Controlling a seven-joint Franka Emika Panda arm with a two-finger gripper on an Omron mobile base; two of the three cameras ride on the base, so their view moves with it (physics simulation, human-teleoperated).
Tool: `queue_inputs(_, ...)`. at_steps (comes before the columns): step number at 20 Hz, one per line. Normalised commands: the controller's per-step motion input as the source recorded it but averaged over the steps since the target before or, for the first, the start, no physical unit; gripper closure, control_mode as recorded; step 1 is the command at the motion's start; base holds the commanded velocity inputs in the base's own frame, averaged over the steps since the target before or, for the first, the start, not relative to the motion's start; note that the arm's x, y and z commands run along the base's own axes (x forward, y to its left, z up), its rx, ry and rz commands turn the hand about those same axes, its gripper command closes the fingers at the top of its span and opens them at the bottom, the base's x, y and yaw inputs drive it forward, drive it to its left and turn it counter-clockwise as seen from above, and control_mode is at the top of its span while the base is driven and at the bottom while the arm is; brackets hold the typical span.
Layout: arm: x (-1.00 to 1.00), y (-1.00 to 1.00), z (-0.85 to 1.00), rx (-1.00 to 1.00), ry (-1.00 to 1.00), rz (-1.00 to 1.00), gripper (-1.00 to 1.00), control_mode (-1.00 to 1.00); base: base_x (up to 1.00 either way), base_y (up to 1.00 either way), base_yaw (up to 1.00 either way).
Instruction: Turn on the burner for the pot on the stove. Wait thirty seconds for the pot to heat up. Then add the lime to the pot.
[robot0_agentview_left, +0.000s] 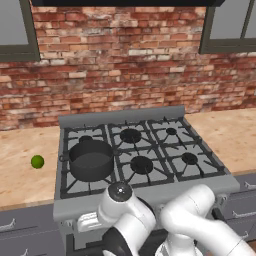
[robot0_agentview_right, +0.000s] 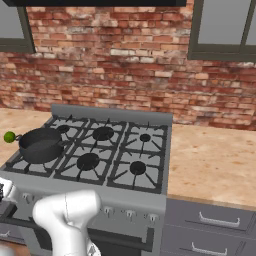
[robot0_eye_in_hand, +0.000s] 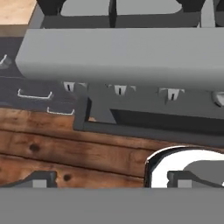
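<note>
Wide-open dark gripper fingertips (robot0_eye_in_hand: 111, 180) hang low before the wide grey gas stove's (robot0_agentview_left: 150, 186) front knobs, squat dark grey pot (robot0_agentview_left: 91, 159) on its front-left burner, small green lime (robot0_agentview_left: 37, 161) on the wooden counter's left part.

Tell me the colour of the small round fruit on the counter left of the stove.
Bright green; the lime shows best in the left base view.

The arm (robot0_agentview_left: 200, 220) is built of fat, rounded glossy white segments with dark grey to black joints between them. One segment ends in a round cap (robot0_agentview_left: 120, 190) with a dark grey disc face. The gripper (robot0_eye_in_hand: 109, 179) has two small dark grey, blocky finger tips (robot0_eye_in_hand: 41, 178).
</note>
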Motion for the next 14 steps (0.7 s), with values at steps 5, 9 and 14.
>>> queue_inputs(5,0.0,0.0,-0.33,0.0,-0.18,0.0,-1.0,-1.0,0.0,0.0,0.0)
queue_inputs(9,0.0,0.0,-0.3,0.0,-0.09,0.0,-1.0,-1.0,0.0,0.0,0.0)
queue_inputs(14,0.0,0.01,-0.29,0.0,-0.13,0.0,-1.0,-1.0,0.0,0.0,0.0)
